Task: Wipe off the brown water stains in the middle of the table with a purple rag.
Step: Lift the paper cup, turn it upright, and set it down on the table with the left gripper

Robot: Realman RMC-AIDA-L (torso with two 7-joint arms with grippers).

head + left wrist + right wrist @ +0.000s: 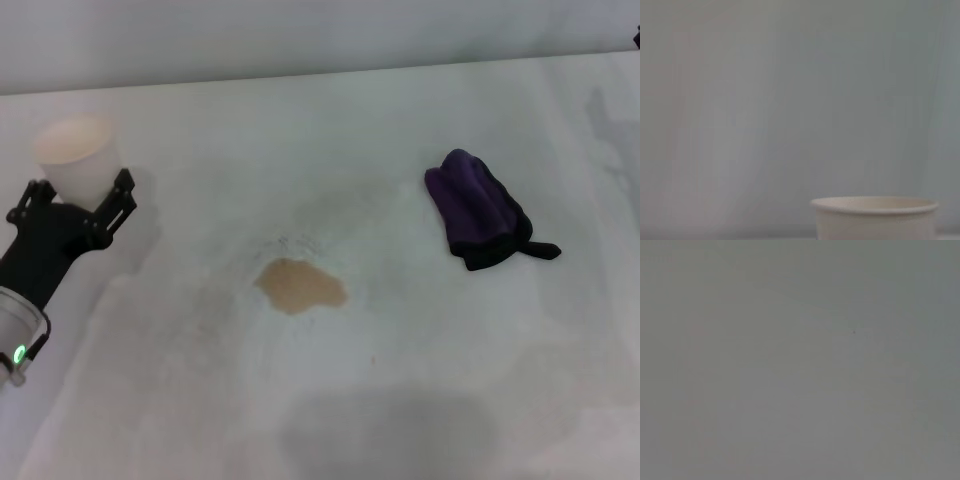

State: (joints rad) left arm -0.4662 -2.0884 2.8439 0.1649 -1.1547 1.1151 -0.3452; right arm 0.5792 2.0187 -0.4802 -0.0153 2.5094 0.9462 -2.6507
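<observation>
The brown water stains form one small tan patch in the middle of the white table. The purple rag lies bunched to the stain's right, its black tail pointing away from it, and nothing touches it. My left gripper is at the far left of the table, open, its black fingers raised just short of a cream paper cup. The left wrist view shows that cup's rim. My right gripper is out of view.
The table's far edge meets a grey wall at the back. Faint grey smudges mark the table at the far right. A soft shadow lies on the near side of the table.
</observation>
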